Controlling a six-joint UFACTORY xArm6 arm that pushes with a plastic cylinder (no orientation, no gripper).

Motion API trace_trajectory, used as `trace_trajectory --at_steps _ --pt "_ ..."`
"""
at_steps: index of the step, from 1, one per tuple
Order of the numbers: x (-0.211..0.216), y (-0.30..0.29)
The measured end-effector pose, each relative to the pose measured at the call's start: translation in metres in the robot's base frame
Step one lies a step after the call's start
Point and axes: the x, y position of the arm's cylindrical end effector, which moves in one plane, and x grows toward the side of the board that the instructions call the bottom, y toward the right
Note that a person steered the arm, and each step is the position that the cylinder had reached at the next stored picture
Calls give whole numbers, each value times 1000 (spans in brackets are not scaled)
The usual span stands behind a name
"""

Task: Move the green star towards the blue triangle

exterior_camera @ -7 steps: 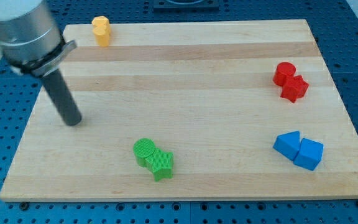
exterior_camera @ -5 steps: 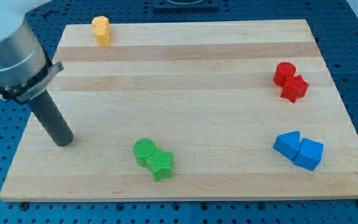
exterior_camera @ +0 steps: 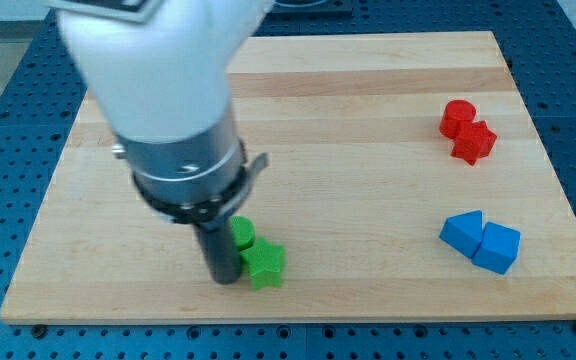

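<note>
The green star (exterior_camera: 264, 266) lies near the board's bottom edge, left of centre. A green round block (exterior_camera: 242, 233) touches it from the upper left, partly hidden by the arm. My tip (exterior_camera: 226, 279) stands right against the star's left side. The blue triangle (exterior_camera: 462, 231) lies at the view's right, far from the star, with a blue cube-like block (exterior_camera: 497, 247) touching its right side.
A red round block (exterior_camera: 457, 116) and a red star-like block (exterior_camera: 473, 142) sit together at the upper right. The arm's large white and grey body (exterior_camera: 168, 110) covers the board's upper left. The wooden board (exterior_camera: 368, 180) rests on a blue perforated table.
The arm has swung from the board's left edge down and right, so my tip now touches the green star's left side. The green blocks have barely shifted. The yellow block is now hidden.
</note>
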Motion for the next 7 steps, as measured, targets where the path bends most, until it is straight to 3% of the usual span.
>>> trace_trajectory --at_steps 1,3,5,7 --pt "0 6" --pt "-6 94" --pt "-17 119" --pt "-21 194"
